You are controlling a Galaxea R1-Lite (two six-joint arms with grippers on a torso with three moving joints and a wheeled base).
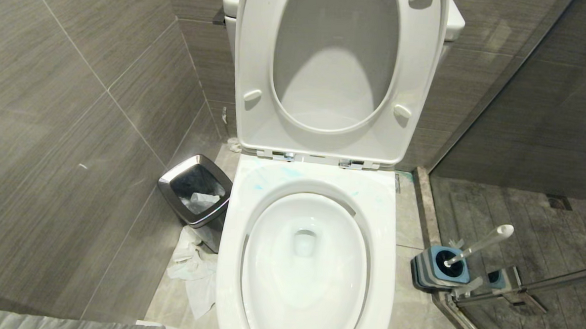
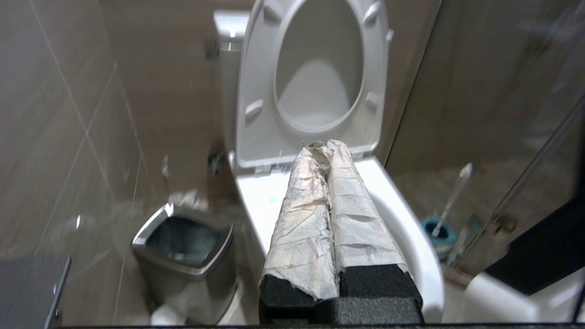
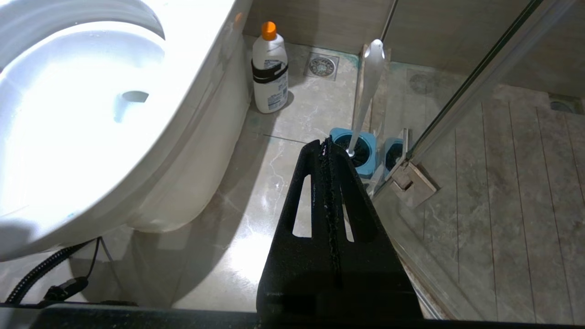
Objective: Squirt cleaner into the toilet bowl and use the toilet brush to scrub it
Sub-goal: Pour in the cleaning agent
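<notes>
The large glossy white ceramic toilet bowl (image 1: 306, 264) fills the lower centre of the head view, its seat and lid raised. Thin turquoise smears of cleaner (image 1: 272, 176) mark the rim just below the hinges. The slim toilet brush (image 1: 477, 244), with its pale grey handle and rounded white tip, leans in its square blue-and-grey holder (image 1: 441, 270) on the floor at the lower right, beside the glass shower door (image 1: 525, 286). In the right wrist view a white bottle with an orange cap (image 3: 269, 68) stands on the floor against the base of the toilet.

The brush looks light and stiff, though its smooth handle could slip. I would judge the best hold to be on the upper handle, just below the tip, so that it lifts straight out of the holder.

The left gripper (image 2: 325, 146) hangs in front of the raised seat; its paper-wrapped fingers (image 2: 301, 205) are pressed together and hold nothing. The right gripper (image 3: 325, 142) points down toward the holder, its black fingers (image 3: 347, 201) likewise together, empty and touching nothing.

A steel-rimmed bin (image 1: 195, 190) stands left of the toilet bowl with crumpled paper (image 1: 192, 274) below it.
</notes>
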